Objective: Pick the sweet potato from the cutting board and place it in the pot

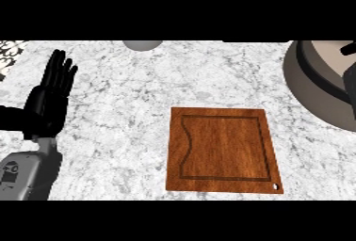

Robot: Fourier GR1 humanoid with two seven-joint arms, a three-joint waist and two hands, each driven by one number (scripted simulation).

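Observation:
The wooden cutting board (222, 150) lies on the marble counter right of centre, and nothing rests on it. I see no sweet potato anywhere in view. The big grey pot (313, 89) stands at the right edge, partly cut off. A dark shape over the pot's inside at the far right looks like part of my right hand (350, 70); whatever it may hold is hidden. My left hand (52, 94) rests at the left, open with fingers straight up, well away from the board.
A grey rounded object (142, 44) pokes in at the top edge. A black-and-white patterned item (10, 52) sits in the top left corner. Bare marble counter (125, 122) lies between my left hand and the board.

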